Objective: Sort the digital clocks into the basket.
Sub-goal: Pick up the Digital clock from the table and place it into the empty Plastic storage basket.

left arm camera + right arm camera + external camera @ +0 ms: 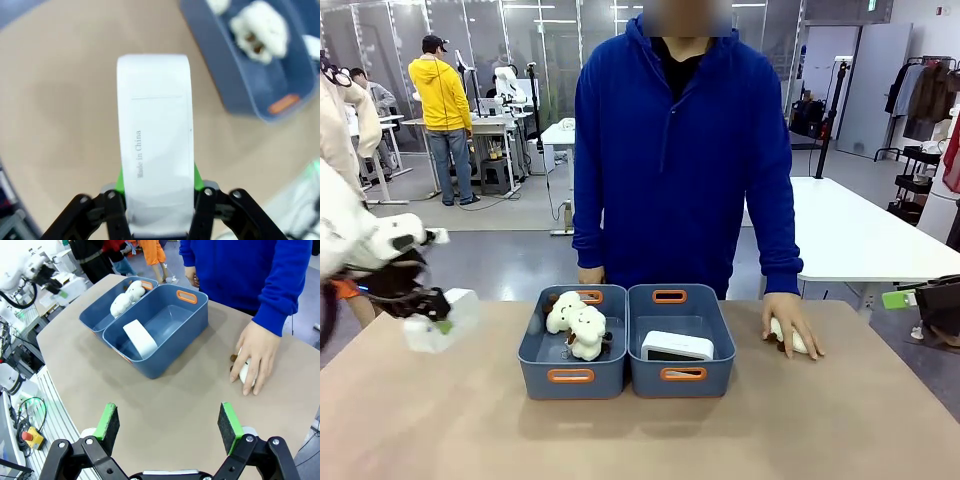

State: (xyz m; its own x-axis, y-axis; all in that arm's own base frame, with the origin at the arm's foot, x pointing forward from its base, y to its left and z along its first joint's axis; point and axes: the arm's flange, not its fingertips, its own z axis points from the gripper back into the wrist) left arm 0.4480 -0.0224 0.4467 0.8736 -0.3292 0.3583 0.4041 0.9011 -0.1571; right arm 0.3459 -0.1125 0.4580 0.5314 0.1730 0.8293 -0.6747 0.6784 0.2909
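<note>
Right, the left gripper [159,184] pinches one digital clock [155,125] by its narrow sides, aloft over the left end of the table [440,430]. Smooth, hard white plastic, rounded corners, probably light; could slip between the green pads [197,178]. Its twin [677,346] lies in the right-hand basket [718,312]. The right gripper [170,422] hangs spread, empty.

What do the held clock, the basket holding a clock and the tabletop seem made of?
The held clock looks like hard white plastic, smooth and matte, with a moulded seam and printed text. The basket seems moulded blue-grey plastic with orange handle rims. The tabletop is smooth matte beige, perhaps laminate.
</note>
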